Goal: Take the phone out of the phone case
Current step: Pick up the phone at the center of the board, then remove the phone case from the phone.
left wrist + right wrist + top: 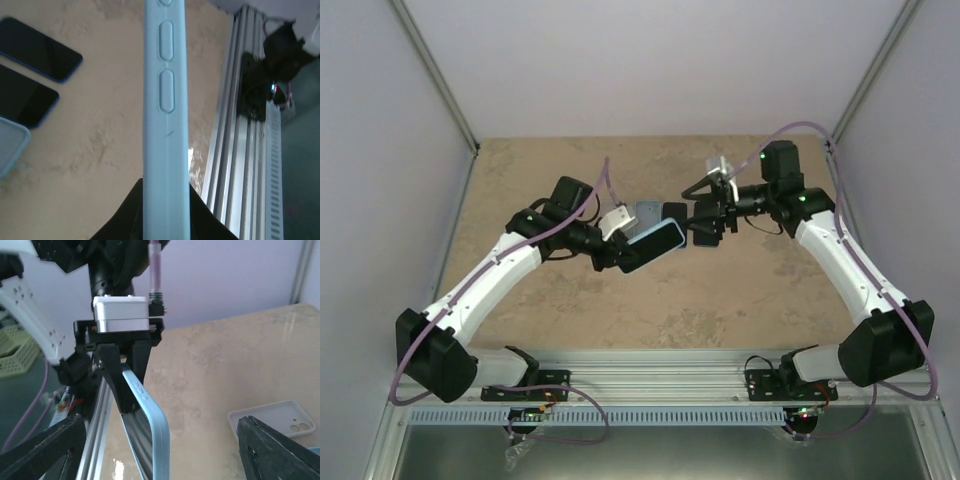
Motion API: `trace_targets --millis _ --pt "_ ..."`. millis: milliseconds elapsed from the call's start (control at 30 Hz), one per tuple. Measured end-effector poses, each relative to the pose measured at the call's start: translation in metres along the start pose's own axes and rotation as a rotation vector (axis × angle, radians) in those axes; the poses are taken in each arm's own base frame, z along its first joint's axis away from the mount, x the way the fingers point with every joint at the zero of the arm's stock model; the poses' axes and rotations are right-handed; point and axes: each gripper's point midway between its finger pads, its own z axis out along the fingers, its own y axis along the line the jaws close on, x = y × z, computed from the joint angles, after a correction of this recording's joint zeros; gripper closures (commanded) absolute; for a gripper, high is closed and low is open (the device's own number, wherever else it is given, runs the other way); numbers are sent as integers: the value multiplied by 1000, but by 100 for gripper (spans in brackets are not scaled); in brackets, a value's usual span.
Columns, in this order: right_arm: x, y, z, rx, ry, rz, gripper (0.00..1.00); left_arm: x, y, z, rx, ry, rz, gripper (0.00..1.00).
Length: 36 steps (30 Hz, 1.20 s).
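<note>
The light-blue phone case (656, 242) hangs above the table's middle, with my left gripper (624, 256) shut on its left end. In the left wrist view the case's edge (165, 100) with its raised buttons runs up from between the black fingers (125, 210). From the right wrist the case (156, 420) shows a glossy face inside it, which seems to be the phone. My right gripper (705, 228) is open at the case's free end, and its fingers (45, 450) stand wide on either side without touching it.
Two dark phones (42, 50) (25, 100) lie on the table below the right gripper, beside a pale empty case (9, 144). The pale case (272, 417) lies nearer the left gripper. The aluminium rail (240, 165) runs along the near edge.
</note>
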Motion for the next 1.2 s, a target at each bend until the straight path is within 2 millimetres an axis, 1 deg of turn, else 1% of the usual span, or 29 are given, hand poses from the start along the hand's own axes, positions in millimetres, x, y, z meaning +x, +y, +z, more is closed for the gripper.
trace_targets --millis 67,133,267,367,467,567,700,833,900,1000,1100,1200 --pt "-10 -9 -10 32 -60 30 13 -13 4 -4 -4 -55 -27 100" --pt "-15 -16 -16 58 -99 67 13 -27 8 -8 -4 -115 -65 100" --pt "-27 -20 -19 80 -163 125 13 -57 12 -16 -16 -234 -113 100" --pt "-36 -21 -22 90 -206 163 13 -74 13 -21 -7 -303 -143 100" --pt "-41 -22 -23 89 -242 213 13 -87 9 -23 42 -360 -174 100" --pt "-42 -24 -23 81 -271 272 15 -95 3 -24 113 -406 -216 100" --pt "-43 -24 -23 60 -305 343 30 -98 -2 -22 192 -443 -277 100" --pt "-42 -23 -23 37 -337 405 43 -104 -3 -23 224 -472 -312 100" --pt "-42 -21 -22 21 -347 429 48 -107 -2 -24 231 -487 -315 100" --pt "-43 -17 -19 -3 -354 448 57 -112 -2 -26 240 -505 -319 100" --pt "-44 -12 -14 -29 -356 468 63 -113 -3 -27 247 -517 -316 100" --pt "-43 -14 -10 -43 -356 495 67 -111 -3 -25 256 -518 -315 100"
